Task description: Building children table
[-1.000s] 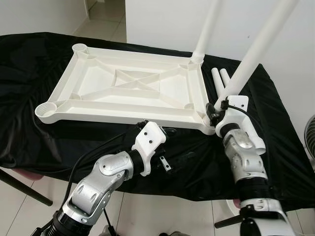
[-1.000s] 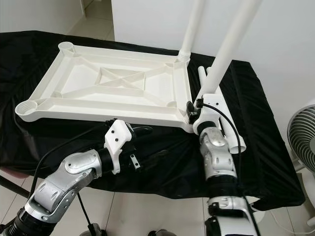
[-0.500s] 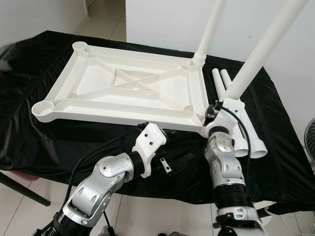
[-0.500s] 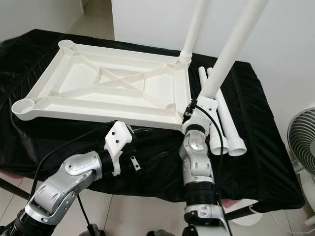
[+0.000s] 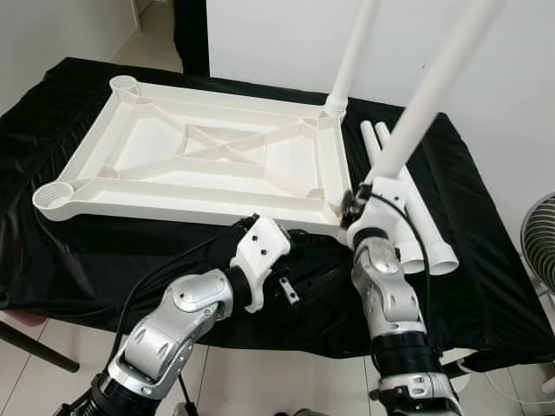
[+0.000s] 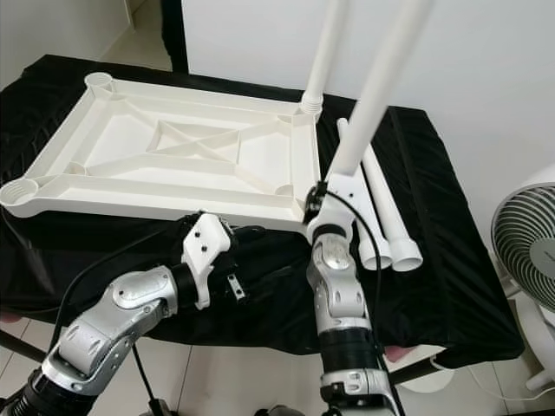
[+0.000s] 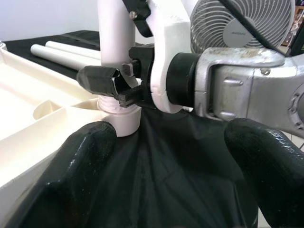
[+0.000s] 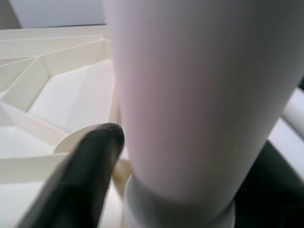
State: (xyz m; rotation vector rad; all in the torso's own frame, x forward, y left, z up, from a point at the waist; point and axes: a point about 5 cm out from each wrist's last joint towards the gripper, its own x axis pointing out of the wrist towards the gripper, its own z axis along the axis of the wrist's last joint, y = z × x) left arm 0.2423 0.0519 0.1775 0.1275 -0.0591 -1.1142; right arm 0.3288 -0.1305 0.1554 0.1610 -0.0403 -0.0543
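The right end effector (image 5: 357, 201) clenches the upright leg (image 5: 416, 113) low, probably to seat it in the upturned table frame's (image 5: 204, 156) five o'clock socket; the left end effector (image 5: 282, 247) hovers released nearby.

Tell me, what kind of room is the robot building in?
Probably a room in a home. There is a tiled floor, a plain white wall, a household fan, and a work table under a black cloth.

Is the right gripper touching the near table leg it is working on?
Touching. The left wrist view shows the right gripper clamped round the table leg just above its socket.
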